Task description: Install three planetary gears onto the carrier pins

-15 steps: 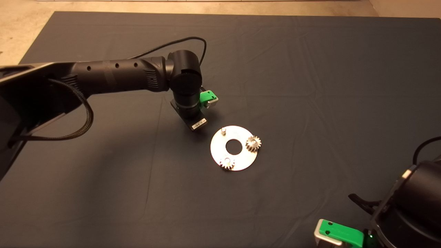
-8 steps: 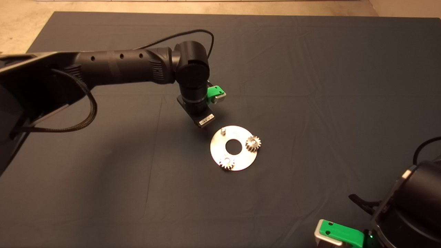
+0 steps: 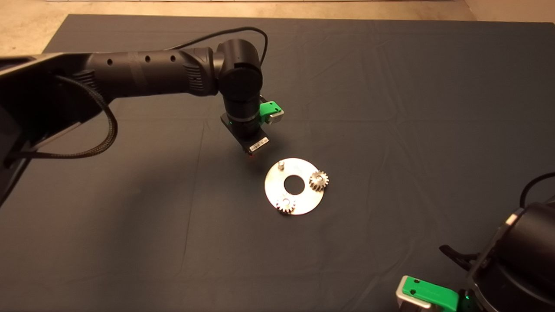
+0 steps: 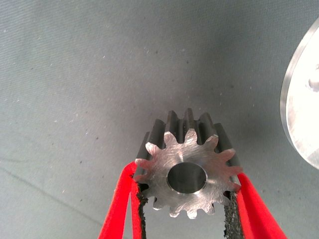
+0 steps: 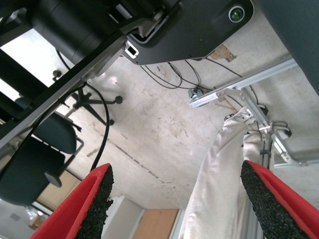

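Observation:
The flat shiny disc [image 3: 272, 188] lies mid-mat. Two planetary gears sit on its carrier pins, one at the right [image 3: 318, 180] and one at the near edge [image 3: 286, 205]. The third pin [image 3: 281, 164] stands bare at the far left of the disc. My left gripper [image 4: 185, 175] hovers just left of and beyond that pin, shut on a third gear [image 4: 199, 149], bore facing the camera. The disc's rim [image 4: 301, 109] shows beside it in the left wrist view. My right gripper [image 5: 182, 199] is parked at the lower right [image 3: 427, 294], open and holding nothing.
The dark mat [image 3: 390, 108] spreads around the disc, with bare floor [image 3: 26, 26] beyond its far edge. The left arm [image 3: 143, 78] and its cable [image 3: 108, 130] cross the left half. The right wrist view shows the floor, cables and a pale cloth [image 5: 219, 189].
The left gripper, still holding the gear, has moved slightly right toward the disc and a little farther back. The disc, its two gears and the right arm have not moved.

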